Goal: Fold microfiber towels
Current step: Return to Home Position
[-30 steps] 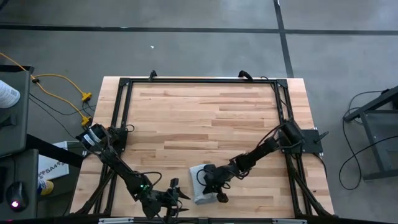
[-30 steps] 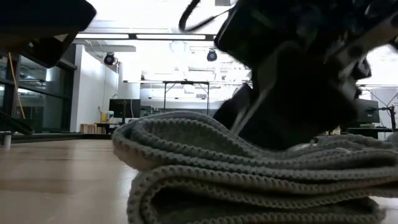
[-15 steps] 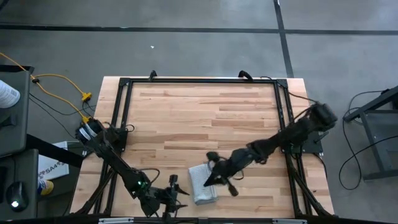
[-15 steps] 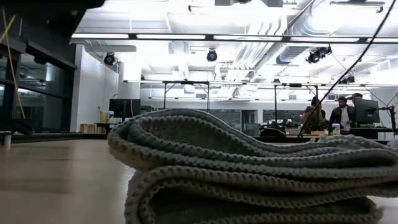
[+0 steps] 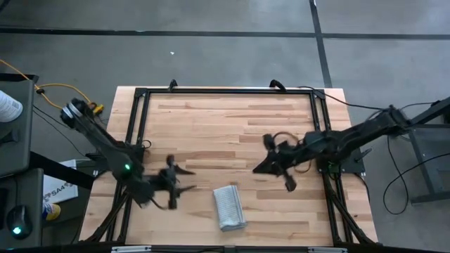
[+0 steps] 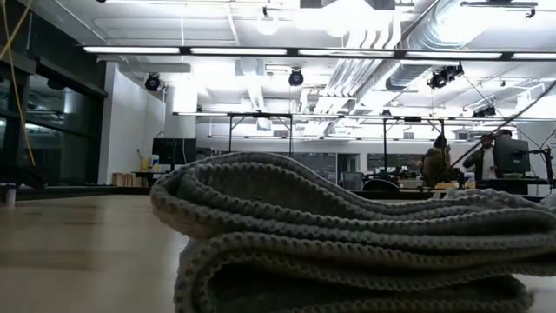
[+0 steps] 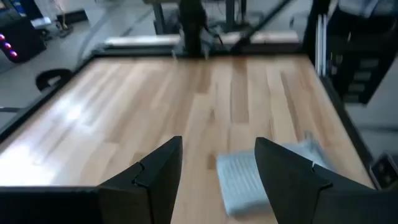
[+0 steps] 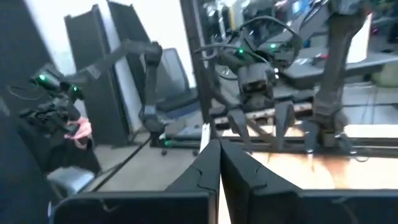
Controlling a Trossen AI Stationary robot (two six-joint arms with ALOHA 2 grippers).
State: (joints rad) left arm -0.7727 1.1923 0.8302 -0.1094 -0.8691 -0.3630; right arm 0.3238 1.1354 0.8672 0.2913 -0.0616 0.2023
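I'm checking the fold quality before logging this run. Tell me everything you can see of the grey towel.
The towel is light grey cloth with a fine ribbed, knitted-looking texture. It is folded into a small, narrow rectangular bundle of several stacked layers. From table height their rounded fold edges show, and the top layer is slightly humped. It lies on the wooden table, near the edge at the bottom of the overhead picture, about mid-width and a little askew to the table's edges. Only the table touches it.

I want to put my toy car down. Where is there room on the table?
The bare table beyond the left gripper and right gripper, up to the black frame, is free. Crowded: the front, around the towel.
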